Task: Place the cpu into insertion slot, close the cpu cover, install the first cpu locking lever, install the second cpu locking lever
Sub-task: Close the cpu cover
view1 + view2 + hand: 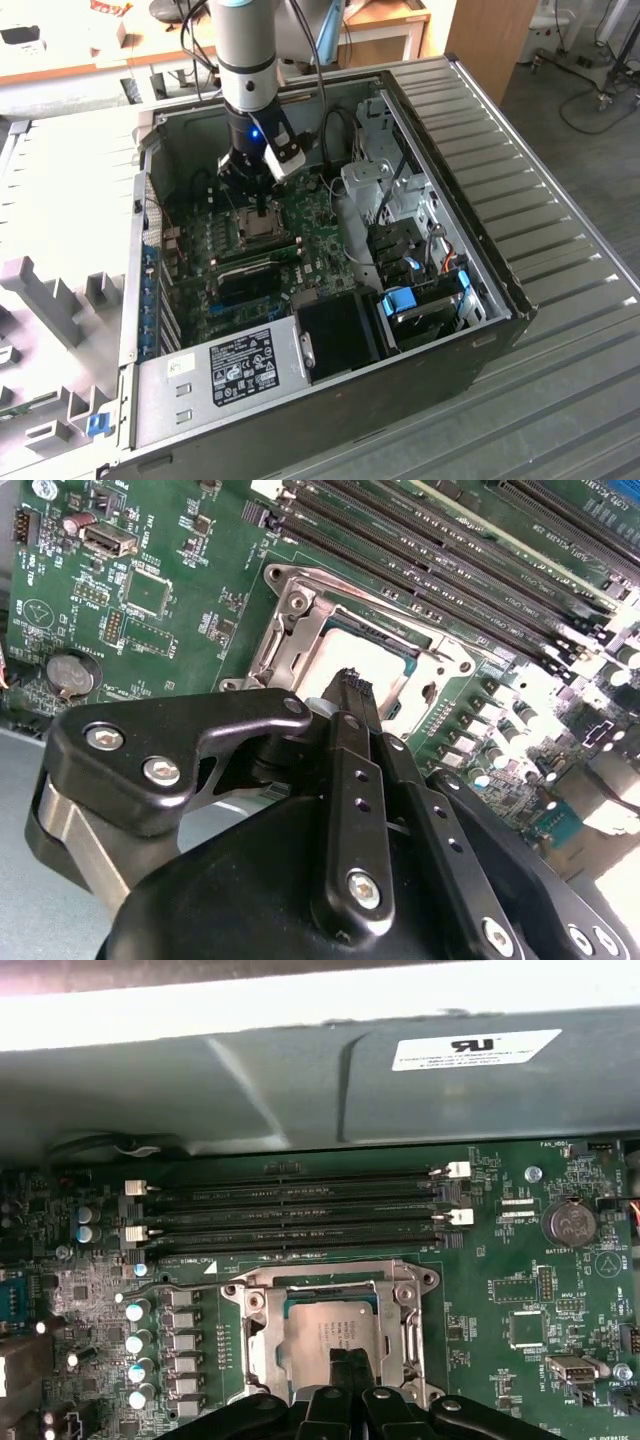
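The cpu [325, 1332] lies flat in the insertion slot [264, 228], its dull metal top showing through the window of the cpu cover [252, 1305]. The grey cover frame [290, 630] lies down over the socket. A thin wire lever [185, 1286] runs along the board beside the socket. My gripper [346, 1358] hangs just above the cpu [380, 648]. Its black fingertips [350, 685] are pressed together with nothing between them. In the exterior view the gripper [262, 205] stands upright over the socket inside the open computer case.
Long black memory slots [290, 1210] run beside the socket, with the grey case wall [300, 1080] behind them. A coin battery [567, 1225] and a row of capacitors [140, 1340] flank the socket. A power supply [240, 365] and drive cage [420, 300] fill the case's near end.
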Controlling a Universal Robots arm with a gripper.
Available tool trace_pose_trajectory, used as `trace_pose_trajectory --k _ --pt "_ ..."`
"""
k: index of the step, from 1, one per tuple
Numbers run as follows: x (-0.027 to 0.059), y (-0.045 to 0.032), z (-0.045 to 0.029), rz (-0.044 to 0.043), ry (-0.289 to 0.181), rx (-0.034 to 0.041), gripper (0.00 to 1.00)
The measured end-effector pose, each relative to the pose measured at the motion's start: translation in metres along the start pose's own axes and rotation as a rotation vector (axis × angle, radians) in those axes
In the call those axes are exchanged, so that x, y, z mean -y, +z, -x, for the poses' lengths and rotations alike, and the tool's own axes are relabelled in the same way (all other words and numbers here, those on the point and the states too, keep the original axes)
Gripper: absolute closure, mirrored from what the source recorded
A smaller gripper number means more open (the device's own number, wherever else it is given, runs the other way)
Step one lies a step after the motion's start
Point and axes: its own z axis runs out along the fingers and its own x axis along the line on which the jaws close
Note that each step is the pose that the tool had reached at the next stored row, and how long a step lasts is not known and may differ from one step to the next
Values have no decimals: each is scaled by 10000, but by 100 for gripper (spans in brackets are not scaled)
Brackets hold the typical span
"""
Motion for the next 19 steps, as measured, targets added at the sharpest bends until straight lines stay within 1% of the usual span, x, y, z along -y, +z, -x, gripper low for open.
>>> trace_pose_trajectory --k 3,5,6,9,10,14,19 --pt "0 1 -7 2 1 5 90" --pt "2 5 -24 6 -1 26 90" --pt "3 8 -36 5 -3 52 90" --pt "5 23 -66 15 -10 185 90" --pt "6 25 -76 15 -11 207 90" --pt "11 34 -138 13 -13 219 90" --pt "19 51 -236 4 -9 219 90"
